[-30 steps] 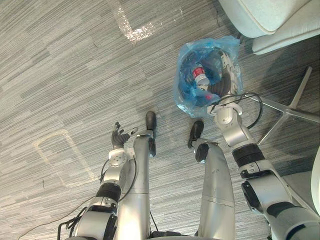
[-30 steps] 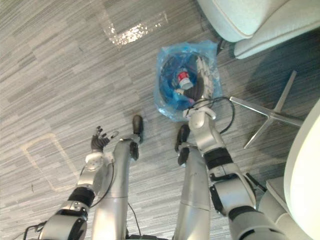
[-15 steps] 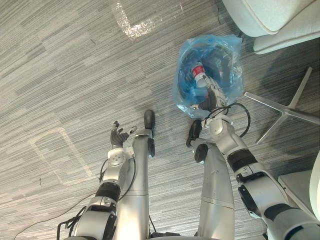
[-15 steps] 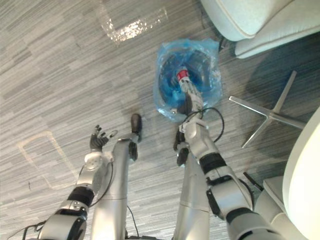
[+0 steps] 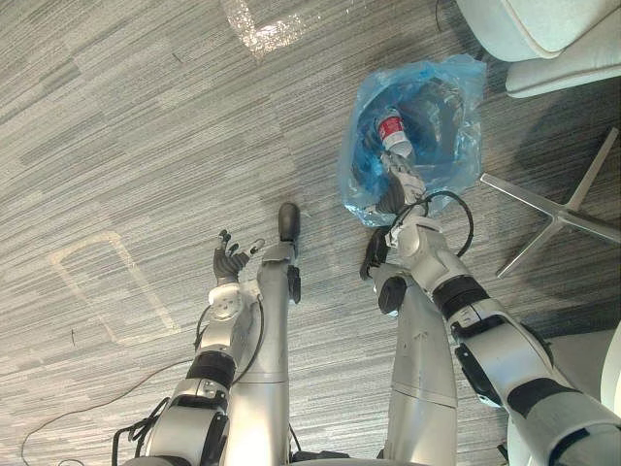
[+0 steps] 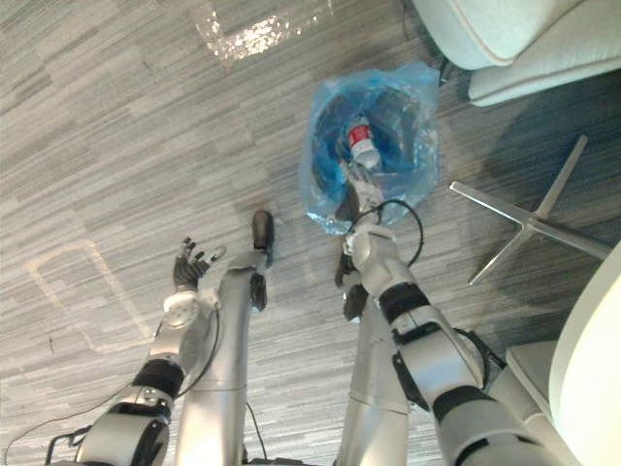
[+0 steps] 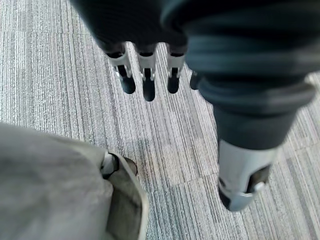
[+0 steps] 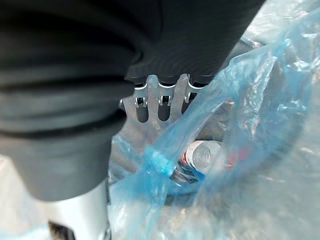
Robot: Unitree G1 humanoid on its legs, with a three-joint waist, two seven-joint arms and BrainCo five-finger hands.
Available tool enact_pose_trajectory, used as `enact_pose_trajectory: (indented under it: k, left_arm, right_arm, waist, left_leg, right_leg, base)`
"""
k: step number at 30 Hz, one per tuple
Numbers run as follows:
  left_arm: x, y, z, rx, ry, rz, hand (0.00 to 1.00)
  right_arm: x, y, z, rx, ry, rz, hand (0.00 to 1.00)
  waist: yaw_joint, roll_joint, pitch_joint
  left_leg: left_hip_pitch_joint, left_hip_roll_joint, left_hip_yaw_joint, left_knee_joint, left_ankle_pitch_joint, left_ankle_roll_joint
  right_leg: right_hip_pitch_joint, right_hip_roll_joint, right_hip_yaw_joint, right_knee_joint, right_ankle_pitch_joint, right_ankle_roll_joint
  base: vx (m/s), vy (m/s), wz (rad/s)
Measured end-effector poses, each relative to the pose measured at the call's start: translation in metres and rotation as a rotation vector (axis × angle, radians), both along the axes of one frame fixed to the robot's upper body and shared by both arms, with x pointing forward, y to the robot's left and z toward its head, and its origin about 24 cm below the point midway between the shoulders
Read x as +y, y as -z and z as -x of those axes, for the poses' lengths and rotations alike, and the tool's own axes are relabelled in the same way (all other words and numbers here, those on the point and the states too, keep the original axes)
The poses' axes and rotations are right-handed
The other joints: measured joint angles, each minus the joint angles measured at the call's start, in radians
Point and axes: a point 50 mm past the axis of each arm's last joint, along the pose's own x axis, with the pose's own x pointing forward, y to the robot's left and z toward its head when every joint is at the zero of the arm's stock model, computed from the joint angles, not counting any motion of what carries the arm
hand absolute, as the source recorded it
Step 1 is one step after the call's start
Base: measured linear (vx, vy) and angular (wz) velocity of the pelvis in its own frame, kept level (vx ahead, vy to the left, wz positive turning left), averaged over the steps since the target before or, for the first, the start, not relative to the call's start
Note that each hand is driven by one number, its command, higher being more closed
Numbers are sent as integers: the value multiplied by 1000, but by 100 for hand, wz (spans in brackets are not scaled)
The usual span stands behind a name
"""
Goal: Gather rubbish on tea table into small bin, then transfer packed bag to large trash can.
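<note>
A small dark bin lined with a blue plastic bag (image 5: 441,146) stands on the carpet ahead of me. A bottle (image 5: 393,131) with a red label and white cap lies inside it, seen close up in the right wrist view as bottle (image 8: 202,155). My right hand (image 5: 398,184) is at the bag's near rim, fingers (image 8: 162,107) straight against the blue plastic, with a bunched fold of the bag beside them. My left hand (image 5: 228,262) hangs open over bare carpet to the left, fingers (image 7: 147,82) spread and holding nothing.
A white armchair (image 5: 543,29) stands just beyond the bin at the upper right. A chair's silver star base (image 5: 558,209) spreads on the floor right of the bin. Pale tape outlines (image 5: 97,282) mark the carpet to the left.
My right hand has drawn back from deep inside the bin to the bag's near rim. The left hand has stayed put; the view has shifted a little.
</note>
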Motion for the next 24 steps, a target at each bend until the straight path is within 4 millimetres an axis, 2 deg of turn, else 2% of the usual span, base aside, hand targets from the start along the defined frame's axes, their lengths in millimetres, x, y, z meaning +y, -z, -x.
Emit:
enact_pose_trajectory:
  k: [6, 15, 24]
  left_arm:
    - [1, 0, 0, 1, -2, 0, 0]
    - [4, 4, 1, 36, -4, -10, 0]
    - [8, 6, 2, 48, -9, -22, 0]
  right_arm:
    - [3, 6, 3, 9, -3, -9, 0]
    - [18, 2, 17, -65, -84, -58, 0]
    - [19, 14, 24, -39, -96, -63, 0]
  waist:
    - [0, 0, 0]
    - [-1, -6, -3]
    - [-1, -9, -5]
  left_leg:
    - [0, 2, 0, 4, 1, 0]
    - [22, 18, 9, 12, 0, 0]
    - [31, 32, 13, 12, 1, -1]
  right_leg:
    - [1, 2, -1, 0, 1, -1]
    - [21, 11, 2, -5, 10, -12]
    - [27, 26, 5, -16, 20, -15]
  base:
    - [1, 4, -1]
    - [-3, 18, -7]
    - [-8, 8, -5]
